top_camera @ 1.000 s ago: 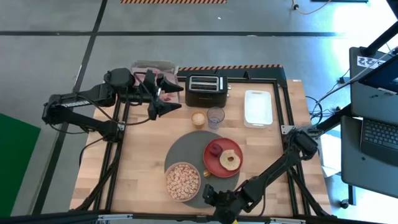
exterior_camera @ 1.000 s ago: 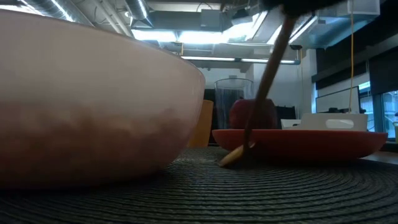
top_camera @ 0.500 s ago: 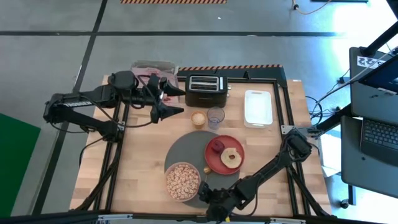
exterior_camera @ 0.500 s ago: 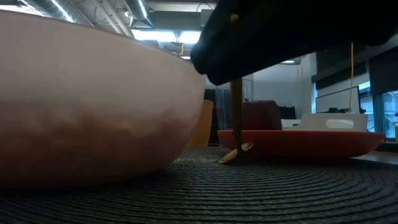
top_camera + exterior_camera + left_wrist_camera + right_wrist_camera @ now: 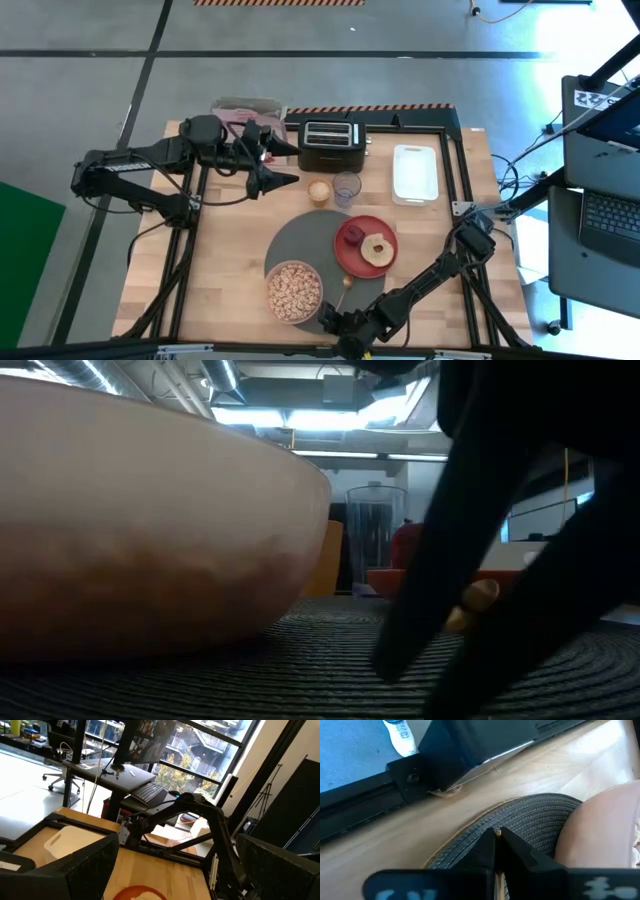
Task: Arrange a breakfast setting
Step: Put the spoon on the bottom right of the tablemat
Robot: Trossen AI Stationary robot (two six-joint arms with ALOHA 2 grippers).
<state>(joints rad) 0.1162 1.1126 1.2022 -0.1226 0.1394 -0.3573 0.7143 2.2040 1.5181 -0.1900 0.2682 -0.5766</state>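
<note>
The dark-grey mat (image 5: 305, 238) lies in the table's near middle. On it stand the pale bowl of tan cereal (image 5: 294, 290) and the red plate (image 5: 352, 260), which carries the bagel half (image 5: 377, 248) and the dark-red fruit (image 5: 352, 234). My right gripper (image 5: 343, 310) is low at the mat's near edge, shut on the thin golden spoon (image 5: 344, 292). The spoon's bowl end (image 5: 347, 281) points toward the plate. My left gripper (image 5: 290, 163) hovers open and empty at the far left, by the toaster. My right gripper pinches the spoon's handle (image 5: 497, 833) between its two shut fingers, and only a sliver of gold shows at their tips. The fingers come low from the table's near side and lie along the spoon. The spoon's bowl end (image 5: 470, 602) sits just above the mat; whether it touches, I cannot tell.
A black toaster (image 5: 330, 145), a clear glass (image 5: 347, 186) and a small tan cup (image 5: 318, 191) stand beyond the mat. A white tray (image 5: 414, 173) lies at the far right. Bare wood shows left of the mat.
My right gripper has gone down and toward the table's near edge with the spoon. The spoon has tipped from steep to nearly flat, its bowl end staying by the plate. The red plate has slid a little toward the right. My left gripper has drifted slightly right.
</note>
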